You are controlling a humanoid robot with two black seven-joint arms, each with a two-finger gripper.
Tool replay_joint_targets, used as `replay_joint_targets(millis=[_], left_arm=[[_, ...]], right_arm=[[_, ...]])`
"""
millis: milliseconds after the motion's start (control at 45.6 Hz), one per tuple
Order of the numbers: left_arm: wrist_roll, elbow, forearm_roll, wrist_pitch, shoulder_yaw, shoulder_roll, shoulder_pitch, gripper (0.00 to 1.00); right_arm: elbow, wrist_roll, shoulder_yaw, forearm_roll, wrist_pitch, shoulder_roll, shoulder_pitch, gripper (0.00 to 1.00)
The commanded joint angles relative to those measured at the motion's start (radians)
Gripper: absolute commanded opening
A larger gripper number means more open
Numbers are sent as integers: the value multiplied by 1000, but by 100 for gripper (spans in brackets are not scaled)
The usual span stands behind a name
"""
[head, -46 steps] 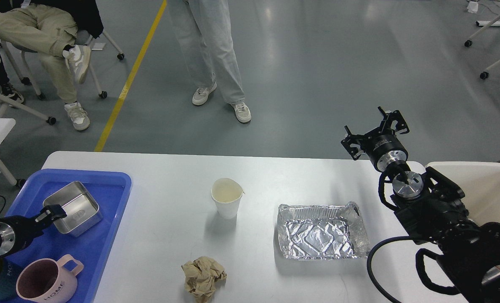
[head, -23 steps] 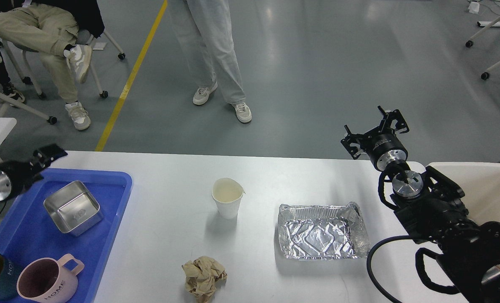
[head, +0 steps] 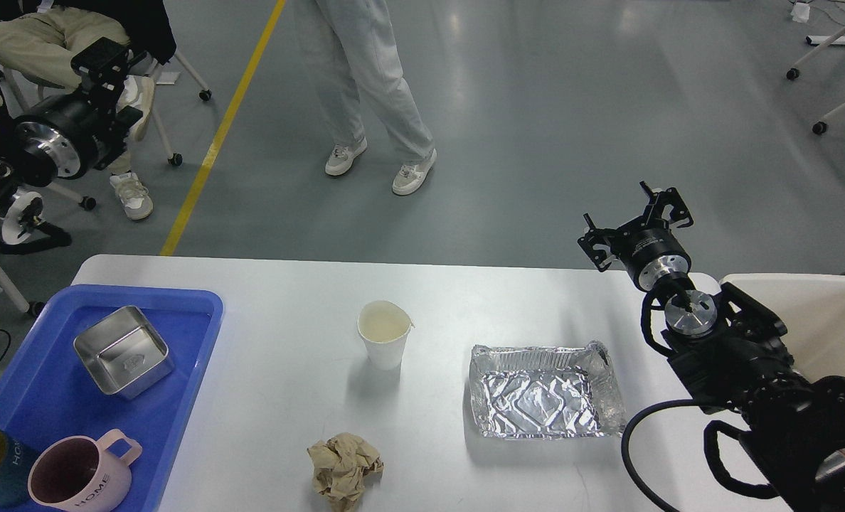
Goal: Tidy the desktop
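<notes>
Both arms raised and empty; three disposables left on the counter [head: 266, 299].

Left gripper [head: 102, 60] sits high off the far-left corner, seen end-on, so I can't tell its finger gap. Right gripper [head: 636, 224] hovers past the far-right edge, fingers spread, holding nothing. Paper cup [head: 384, 343] stands upright mid-counter, foil tray [head: 543, 391] to its right, crumpled paper [head: 344, 469] near the front edge. Blue tray [head: 181, 398] at left holds a steel box [head: 124, 350] and mug [head: 81, 478]; cream bin [head: 814, 313] far right. Likely next: right arm takes the foil tray by its rim, gently, since foil crushes.
</notes>
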Motion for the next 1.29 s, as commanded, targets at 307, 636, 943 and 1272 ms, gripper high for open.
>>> replay_joint_targets(millis=[307,636,943,1272], left_arm=[[-194,188,-504,-5,-83,-129,13,96],[-187,202,-662,-69,-207,-214,93,97],[-185,228,-672,-126,-236,-237,123,97],[-184,228,-678,-164,-247,-244,149,97]], right_arm=[[0,-1,0,0,-1,-29,14,100],[3,-1,5,2,14,-66,15,100],[26,-1,-1,-2,137,-130,-37,100],[26,78,-256,-72,135,-145,-29,100]])
